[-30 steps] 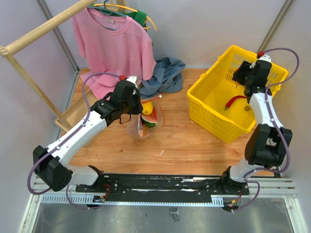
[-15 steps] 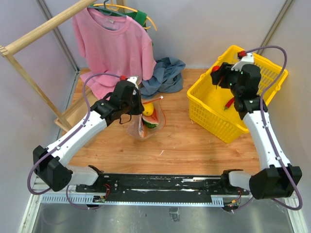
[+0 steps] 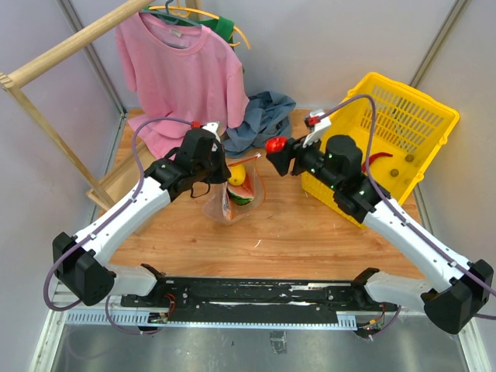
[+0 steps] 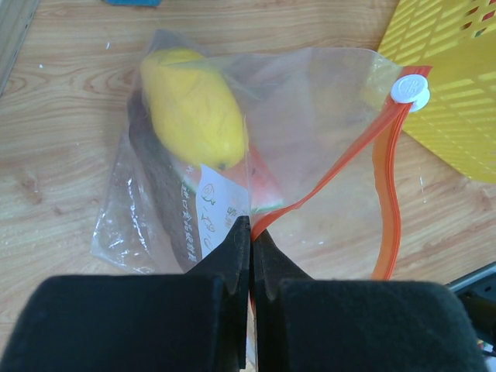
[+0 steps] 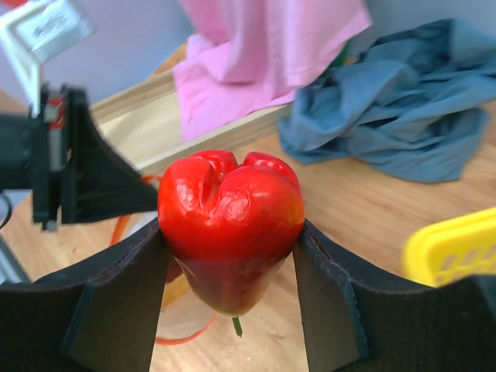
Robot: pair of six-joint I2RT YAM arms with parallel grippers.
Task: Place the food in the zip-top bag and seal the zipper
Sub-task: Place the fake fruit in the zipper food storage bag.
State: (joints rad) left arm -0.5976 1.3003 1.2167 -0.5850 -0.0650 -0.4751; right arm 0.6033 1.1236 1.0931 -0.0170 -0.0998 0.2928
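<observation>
The zip-top bag [image 3: 232,198] stands open on the wooden table, mouth up. It holds the yellow fruit [image 4: 194,108], the watermelon slice [image 4: 265,190] and a dark elongated piece [image 4: 155,182]. My left gripper [image 4: 252,229] is shut on the bag's orange-red zipper [image 4: 385,201] edge and holds it up; the white slider [image 4: 410,87] is at the far end. My right gripper [image 5: 230,256] is shut on the red pepper [image 5: 230,217], in the air just right of the bag mouth, also in the top view [image 3: 274,146]. The thin red chili [image 3: 380,160] lies in the basket.
The yellow basket [image 3: 403,108] sits at the right behind my right arm. A blue cloth [image 3: 263,120] lies behind the bag. A pink shirt [image 3: 182,70] hangs on a wooden rack [image 3: 46,70] at the back left.
My right arm has swung left out of the basket with the red pepper, up to the bag mouth. The basket has not moved. The left arm has not moved.
</observation>
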